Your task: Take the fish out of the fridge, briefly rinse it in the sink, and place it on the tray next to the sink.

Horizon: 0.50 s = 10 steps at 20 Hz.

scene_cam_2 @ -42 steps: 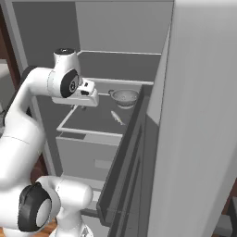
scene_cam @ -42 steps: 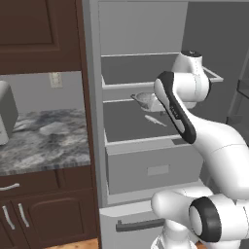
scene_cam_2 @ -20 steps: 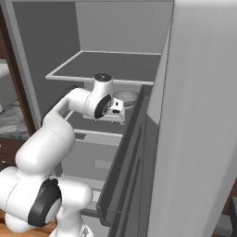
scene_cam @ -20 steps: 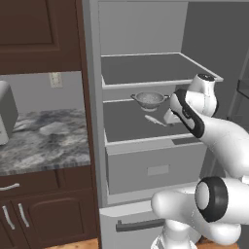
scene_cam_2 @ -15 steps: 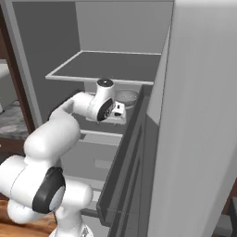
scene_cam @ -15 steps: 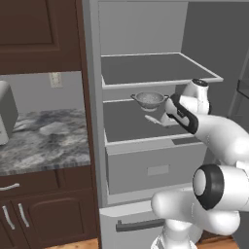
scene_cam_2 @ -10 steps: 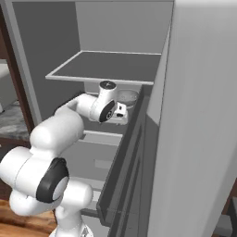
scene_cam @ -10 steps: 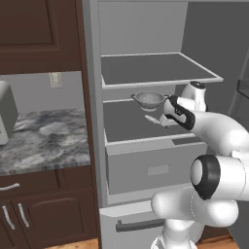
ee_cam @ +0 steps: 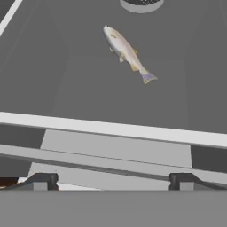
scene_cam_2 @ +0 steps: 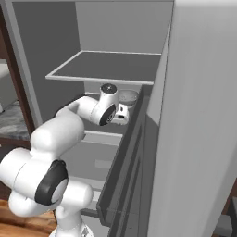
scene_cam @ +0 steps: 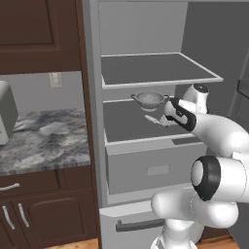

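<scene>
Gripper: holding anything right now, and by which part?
Nothing. The gripper is open and empty; the fish lies untouched on the fridge shelf ahead of it.

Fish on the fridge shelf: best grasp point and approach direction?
Grip the fish across its thicker mid-body, not the thin tail. It lies flat on the fridge shelf, diagonal in the hand view, with a colander just behind it. Probably best to come in from the shelf's front and above, the open gripper rotated so the fingers straddle its narrow width.
</scene>
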### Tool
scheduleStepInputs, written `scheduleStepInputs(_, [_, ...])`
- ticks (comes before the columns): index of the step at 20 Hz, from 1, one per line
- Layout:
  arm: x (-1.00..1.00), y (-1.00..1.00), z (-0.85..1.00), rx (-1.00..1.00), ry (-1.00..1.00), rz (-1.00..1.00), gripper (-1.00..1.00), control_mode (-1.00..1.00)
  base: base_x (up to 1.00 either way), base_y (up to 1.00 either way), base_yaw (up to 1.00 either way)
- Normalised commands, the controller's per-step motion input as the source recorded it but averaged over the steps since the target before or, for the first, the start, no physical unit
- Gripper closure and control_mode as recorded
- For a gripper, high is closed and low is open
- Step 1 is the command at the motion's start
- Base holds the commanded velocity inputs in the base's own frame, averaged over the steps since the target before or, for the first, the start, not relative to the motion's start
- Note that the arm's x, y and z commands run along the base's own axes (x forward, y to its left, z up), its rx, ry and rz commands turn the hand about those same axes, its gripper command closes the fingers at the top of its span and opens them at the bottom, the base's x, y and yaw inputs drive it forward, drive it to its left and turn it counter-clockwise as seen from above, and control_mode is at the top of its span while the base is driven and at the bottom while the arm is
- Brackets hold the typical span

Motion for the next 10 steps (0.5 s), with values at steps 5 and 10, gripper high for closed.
scheduleStepInputs(5, [0.2, -0.01, 0.0, 0.0, -0.04, 0.0, -1.0, -1.0, 0.0, 0.0, 0.0])
scheduleStepInputs(10, [0.32, -0.01, -0.08, 0.0, 0.0, 0.0, -1.0, -1.0, 0.0, 0.0, 0.0])
